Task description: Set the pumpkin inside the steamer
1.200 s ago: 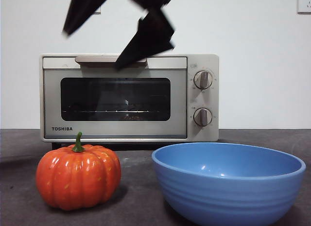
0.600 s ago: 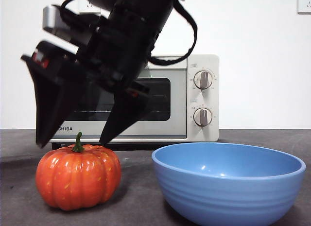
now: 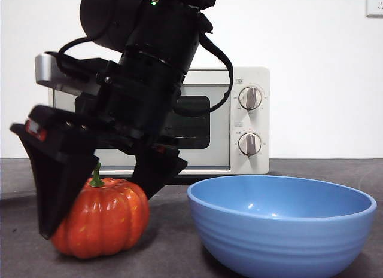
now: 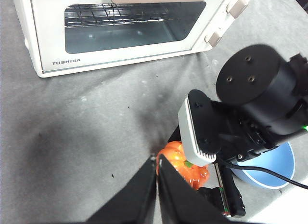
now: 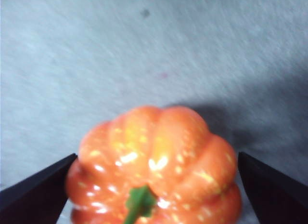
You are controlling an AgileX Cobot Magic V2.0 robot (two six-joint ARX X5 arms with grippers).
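Front light: bright and even, white wall clean.
Glare: small highlights on the pumpkin (image 3: 105,218) and blue bowl (image 3: 281,224).
Shadows: soft dark patches on the desk (image 4: 72,137) beside the pumpkin.
Right wrist: blurred, pumpkin soft, desk grain smeared.
Left wrist: sharp.

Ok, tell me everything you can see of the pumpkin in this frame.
The pumpkin is small, glossy orange and ribbed, flecked with yellow, with a short curved green stem on top. It looks like smooth plastic or glazed ware. It stands upright on the dark grey table, in front of the steamer and beside the blue bowl, apart from it. The right gripper straddles it with jaws open, one on each side; no contact shows yet. The steamer's door is shut.
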